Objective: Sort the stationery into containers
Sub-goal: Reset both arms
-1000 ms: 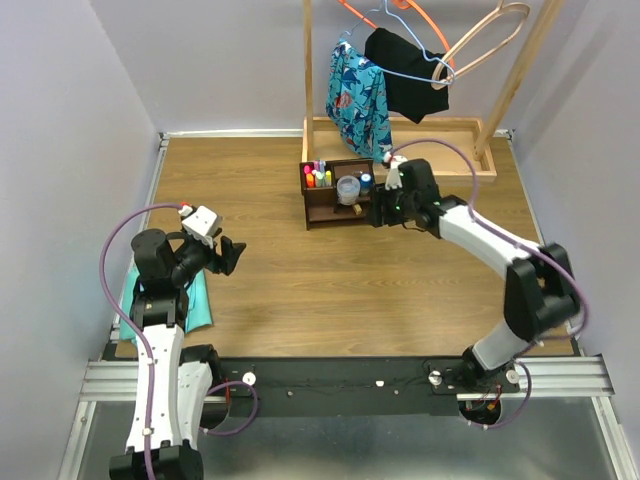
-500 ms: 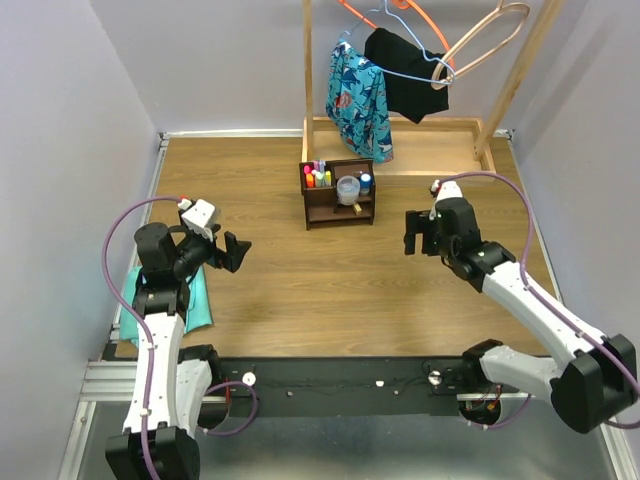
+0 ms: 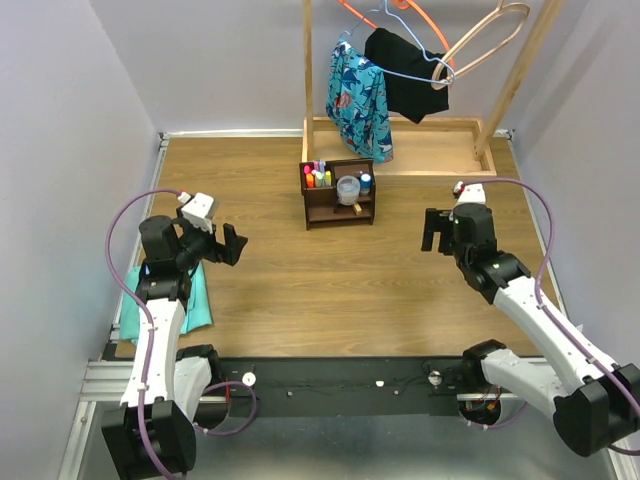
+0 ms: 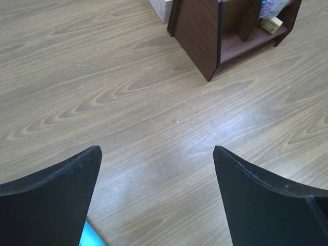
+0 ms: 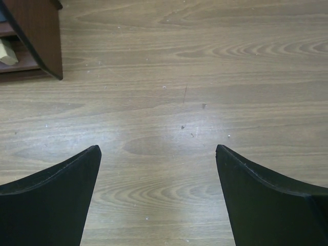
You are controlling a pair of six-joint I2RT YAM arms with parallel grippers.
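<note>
The dark brown organizer [image 3: 338, 193] stands at the table's middle back. Its left compartment holds several coloured markers and highlighters [image 3: 317, 177]; a clear round tub [image 3: 348, 188] sits in its middle and a tan eraser [image 3: 357, 210] on its low shelf. My left gripper [image 3: 232, 245] hovers open over bare wood at the left, well short of the organizer [image 4: 225, 31]. My right gripper [image 3: 433, 230] is open too, to the right of the organizer [image 5: 31, 36], nothing between its fingers. The eraser [image 4: 270, 24] shows in the left wrist view and again [image 5: 6, 53] in the right one.
A teal cloth [image 3: 195, 300] lies by the left arm's base. A clothes rack with a long light wooden tray [image 3: 440, 150] stands at the back right, with a patterned garment [image 3: 358, 100], a black garment [image 3: 405, 75] and hangers on it.
My right gripper has pulled back from the organizer's right side, moving right and toward me, and opened wide. My left gripper opened fully and shifted slightly.
</note>
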